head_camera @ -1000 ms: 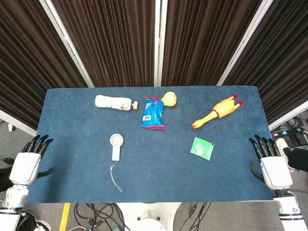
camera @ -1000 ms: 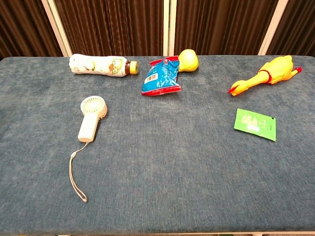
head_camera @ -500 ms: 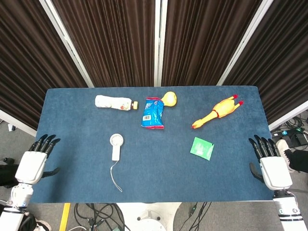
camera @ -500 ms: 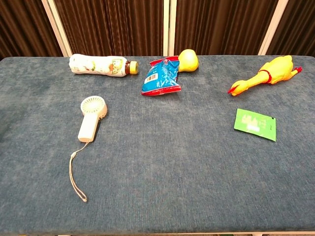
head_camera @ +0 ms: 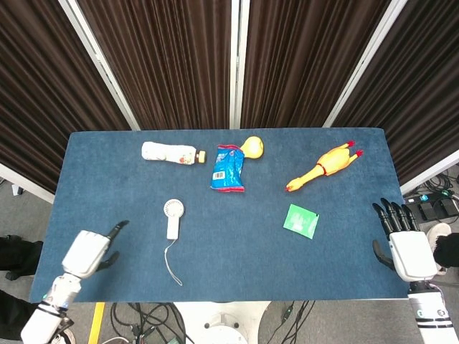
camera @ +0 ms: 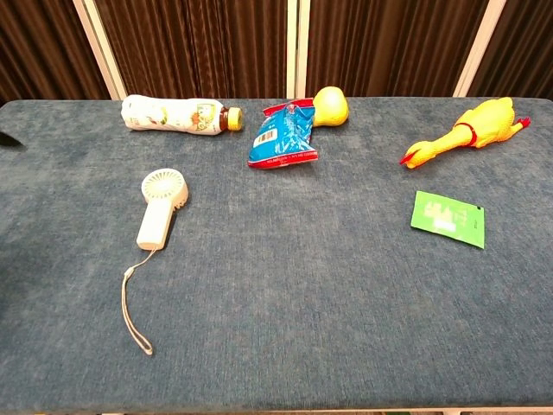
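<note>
Saw a blue-covered worktop (head_camera: 237,251) carrying everything. Found the left robot hand (head_camera: 90,251) over its near left corner, released and holding nothing, with one finger pointing toward the middle. Found the right robot hand (head_camera: 405,247) off the right edge, likewise released, fingers spread and pointing forward.

Noted a rubber chicken (head_camera: 323,167) lying slantwise at the far right. Noted a bottle (head_camera: 168,153) on its side at the far left, cap on and pointing right; could not tell what was inside. Saw a blue snack bag (head_camera: 228,170) just right of the cap, apparently sealed and slightly puffed, its top edge touching a small yellow toy (head_camera: 252,147).

Located a white pocket fan (head_camera: 172,218) left of centre, flat, round head away from the robot, wrist cord trailing toward the near edge; near the left robot hand but apart from it. Judged it light, stiff and smooth, best taken across the straight handle rather than the grille or the limp cord.

Spotted a flat green packet (head_camera: 301,221) right of centre, thin and probably awkward to pinch up.
</note>
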Controlling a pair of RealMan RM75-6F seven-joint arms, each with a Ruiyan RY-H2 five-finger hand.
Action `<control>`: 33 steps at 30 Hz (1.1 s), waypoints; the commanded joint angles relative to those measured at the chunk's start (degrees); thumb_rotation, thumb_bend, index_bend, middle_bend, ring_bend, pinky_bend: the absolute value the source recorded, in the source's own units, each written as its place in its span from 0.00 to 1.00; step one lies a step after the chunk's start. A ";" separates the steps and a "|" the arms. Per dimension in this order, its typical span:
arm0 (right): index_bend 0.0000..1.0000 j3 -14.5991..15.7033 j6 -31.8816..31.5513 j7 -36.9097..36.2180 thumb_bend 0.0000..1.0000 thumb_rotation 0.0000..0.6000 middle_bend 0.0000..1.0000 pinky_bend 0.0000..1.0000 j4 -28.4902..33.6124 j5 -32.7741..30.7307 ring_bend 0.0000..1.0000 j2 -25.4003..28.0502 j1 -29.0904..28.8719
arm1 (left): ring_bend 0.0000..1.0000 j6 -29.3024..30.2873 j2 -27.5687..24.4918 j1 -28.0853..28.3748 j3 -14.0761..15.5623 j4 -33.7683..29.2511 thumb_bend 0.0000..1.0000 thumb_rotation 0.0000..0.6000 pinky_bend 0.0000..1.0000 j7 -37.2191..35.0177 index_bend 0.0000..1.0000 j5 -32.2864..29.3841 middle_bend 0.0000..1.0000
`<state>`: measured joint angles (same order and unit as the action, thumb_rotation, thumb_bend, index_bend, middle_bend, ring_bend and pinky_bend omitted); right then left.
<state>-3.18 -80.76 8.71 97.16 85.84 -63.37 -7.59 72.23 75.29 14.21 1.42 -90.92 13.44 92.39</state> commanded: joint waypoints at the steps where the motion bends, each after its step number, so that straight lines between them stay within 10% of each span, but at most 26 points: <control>1: 0.00 0.02 -0.27 0.28 0.37 1.00 0.00 0.00 0.23 0.24 0.00 0.25 0.04 | 0.86 -3.82 3.27 2.08 0.97 0.88 0.35 1.00 0.88 3.52 0.15 -0.66 0.83; 33: 0.00 -0.97 2.55 -1.88 0.37 1.00 0.00 0.00 -1.94 -3.91 0.00 0.92 -0.81 | 0.86 -16.06 14.92 12.17 -4.24 3.94 0.37 1.00 0.87 13.69 0.15 -14.42 0.84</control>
<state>-4.15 -78.22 6.83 95.21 81.92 -62.46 -8.39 56.52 89.97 26.02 -2.65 -87.22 27.02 78.41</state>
